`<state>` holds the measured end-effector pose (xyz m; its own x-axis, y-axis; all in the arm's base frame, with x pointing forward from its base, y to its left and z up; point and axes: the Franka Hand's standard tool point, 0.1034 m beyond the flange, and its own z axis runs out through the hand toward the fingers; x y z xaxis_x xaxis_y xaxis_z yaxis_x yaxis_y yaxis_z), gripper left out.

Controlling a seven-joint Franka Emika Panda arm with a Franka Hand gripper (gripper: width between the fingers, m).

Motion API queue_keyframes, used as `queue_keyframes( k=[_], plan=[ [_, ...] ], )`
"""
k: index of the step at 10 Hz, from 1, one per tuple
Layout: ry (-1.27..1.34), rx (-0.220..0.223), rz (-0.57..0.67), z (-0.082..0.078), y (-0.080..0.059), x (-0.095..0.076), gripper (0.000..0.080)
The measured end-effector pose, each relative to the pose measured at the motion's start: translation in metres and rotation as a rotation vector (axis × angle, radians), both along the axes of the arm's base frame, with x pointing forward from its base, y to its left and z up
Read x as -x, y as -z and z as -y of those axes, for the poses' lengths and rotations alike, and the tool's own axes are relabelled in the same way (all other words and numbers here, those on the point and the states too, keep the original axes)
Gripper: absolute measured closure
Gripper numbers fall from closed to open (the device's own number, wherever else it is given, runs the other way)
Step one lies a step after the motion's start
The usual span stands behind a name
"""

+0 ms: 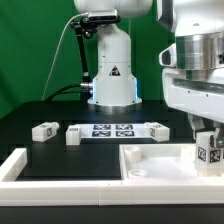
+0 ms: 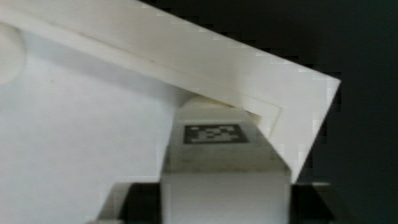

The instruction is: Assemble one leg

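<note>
The gripper (image 1: 208, 142) stands at the exterior view's right, directly above the corner of the large white panel (image 1: 160, 165). Its fingers (image 1: 199, 133) are closed onto a leg (image 1: 211, 152), gripping the block by its upper part; the tagged lower part projects below the fingertips. The held leg is upright, and its lower end is at the panel's raised rim; whether it touches the panel surface cannot be determined. In the wrist view, the same leg (image 2: 221, 150) extends from between the fingers toward the panel corner (image 2: 267, 95), with its code tag facing the camera. The marker board (image 1: 112, 131) lies flat on the black table (image 1: 40, 150). Two loose legs lie near the board's end at the exterior view's left.
</note>
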<state>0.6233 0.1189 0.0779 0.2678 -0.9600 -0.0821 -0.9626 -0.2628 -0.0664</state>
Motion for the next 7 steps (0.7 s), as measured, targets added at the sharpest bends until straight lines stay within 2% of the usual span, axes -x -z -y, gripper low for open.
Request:
queue_keyframes(
  k=[2,7],
  plan=[
    [0.181,-0.023,-0.013,-0.0002,0.0,-0.0002,0.0506],
    [0.574,-0.044,-0.042,0.0012,-0.0006,-0.0013,0.0506]
  ],
)
